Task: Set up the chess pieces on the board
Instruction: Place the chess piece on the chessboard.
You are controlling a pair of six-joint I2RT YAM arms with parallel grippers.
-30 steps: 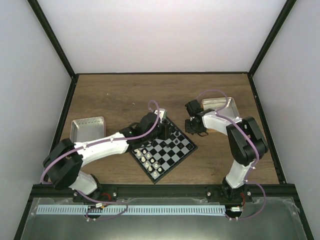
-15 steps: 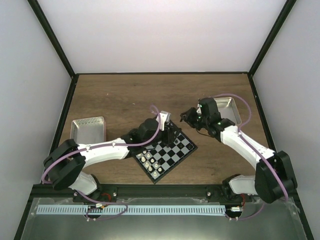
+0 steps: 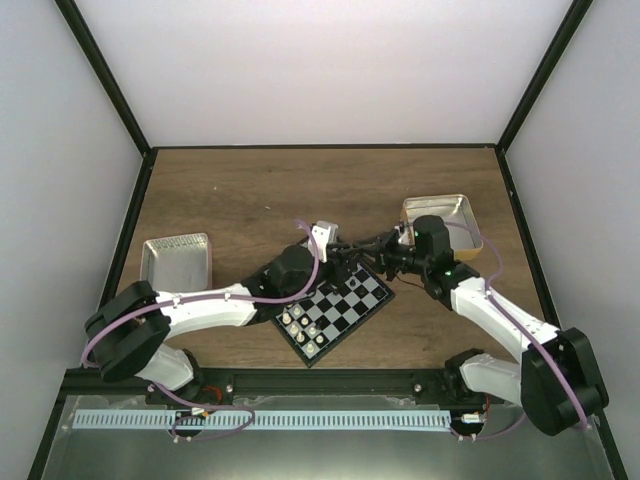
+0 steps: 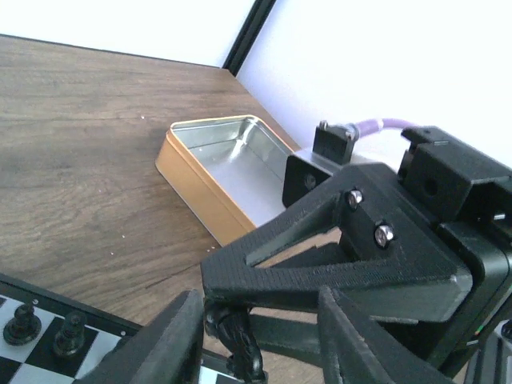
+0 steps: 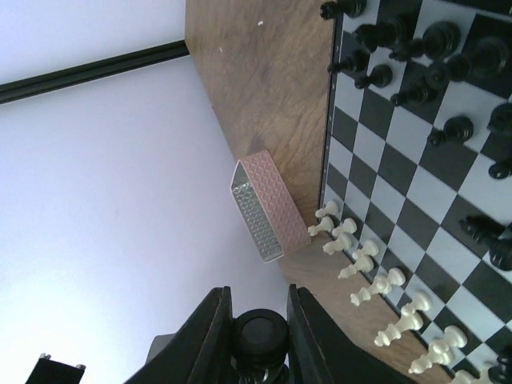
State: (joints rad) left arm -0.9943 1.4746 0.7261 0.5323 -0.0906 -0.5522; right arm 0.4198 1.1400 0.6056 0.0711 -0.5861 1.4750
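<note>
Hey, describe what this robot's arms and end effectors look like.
Both the left arm and right arm: white shells, black joints, looping purple cables. The left end effector and right end effector are matte black with two angular fingers; silver screws show on the right.

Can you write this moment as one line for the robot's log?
left tool: open | right tool: shut on black chess piece | place: far corner of board

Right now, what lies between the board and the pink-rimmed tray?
The left arm's white forearm crosses over that stretch of wooden table; the top view shows it.
</note>
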